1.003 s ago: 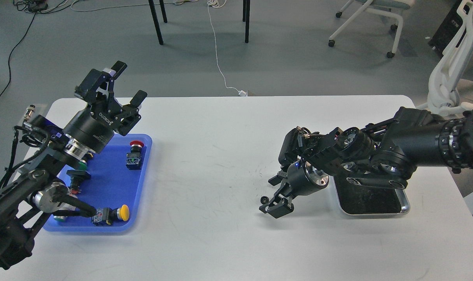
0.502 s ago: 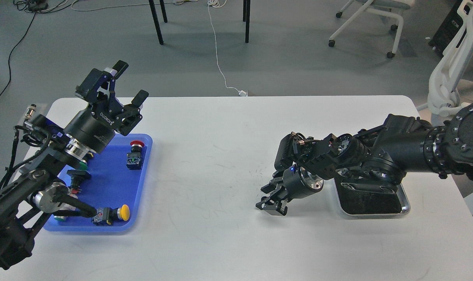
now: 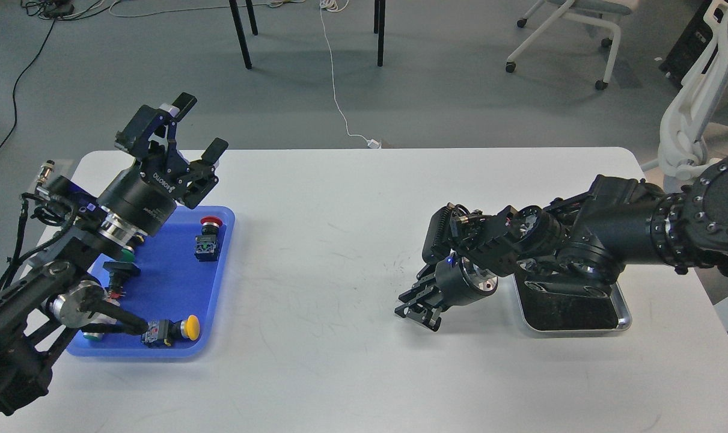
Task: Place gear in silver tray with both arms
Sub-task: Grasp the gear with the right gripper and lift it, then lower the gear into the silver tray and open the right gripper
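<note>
My right gripper (image 3: 416,310) is low over the white table, left of the silver tray (image 3: 623,319). Its fingers are drawn close together on the small black gear (image 3: 401,311), which shows only as a dark bit at the fingertips. The right arm crosses over the tray's far-left part and hides it; the tray's dark scuffed floor shows nothing lying in it. My left gripper (image 3: 197,128) is open and empty, raised above the far end of the blue plastic tray (image 3: 171,282).
The blue tray holds several push-button switches: a red one (image 3: 208,237), a yellow one (image 3: 180,328) and green ones partly under my left arm. Chairs and cables lie on the floor beyond the table's far edge.
My right gripper moved left and down over the gear, and its fingers closed from wide open to close together around it. The left arm has not moved.
</note>
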Available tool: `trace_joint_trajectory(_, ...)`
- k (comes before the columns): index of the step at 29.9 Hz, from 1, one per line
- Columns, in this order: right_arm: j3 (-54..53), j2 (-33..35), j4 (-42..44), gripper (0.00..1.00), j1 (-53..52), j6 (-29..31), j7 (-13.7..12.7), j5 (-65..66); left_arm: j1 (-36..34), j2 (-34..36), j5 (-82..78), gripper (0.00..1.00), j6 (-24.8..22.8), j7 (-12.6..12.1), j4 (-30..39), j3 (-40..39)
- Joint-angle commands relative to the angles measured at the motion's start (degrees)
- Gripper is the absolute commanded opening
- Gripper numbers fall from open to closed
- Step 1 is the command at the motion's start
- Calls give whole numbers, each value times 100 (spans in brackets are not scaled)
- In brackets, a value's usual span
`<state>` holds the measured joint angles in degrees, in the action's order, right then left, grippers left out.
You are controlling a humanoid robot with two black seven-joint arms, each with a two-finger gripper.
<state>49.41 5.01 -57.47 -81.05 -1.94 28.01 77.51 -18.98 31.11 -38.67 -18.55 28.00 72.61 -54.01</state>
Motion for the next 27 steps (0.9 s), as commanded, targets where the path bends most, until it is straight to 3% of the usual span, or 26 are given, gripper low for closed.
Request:
trace_joint_trajectory(1, 7, 0, -1, 13, -16, 18, -1, 1, 0, 0, 0, 98, 0, 0, 8, 5)
trace_joint_trajectory(9, -116, 262, -106, 12, -393, 0, -1, -87, 0, -18, 0, 98, -9, 0, 8, 31)
trace_joint_trajectory(18, -134, 1949, -510, 12, -974, 9, -1, 62, 0, -35, -9, 98, -9, 0, 8, 66)
trace_joint_trajectory(27, 104, 3189, -475, 12, -271, -8, -1, 203, -9, -70, -9, 98, -9, 0, 52, 75)
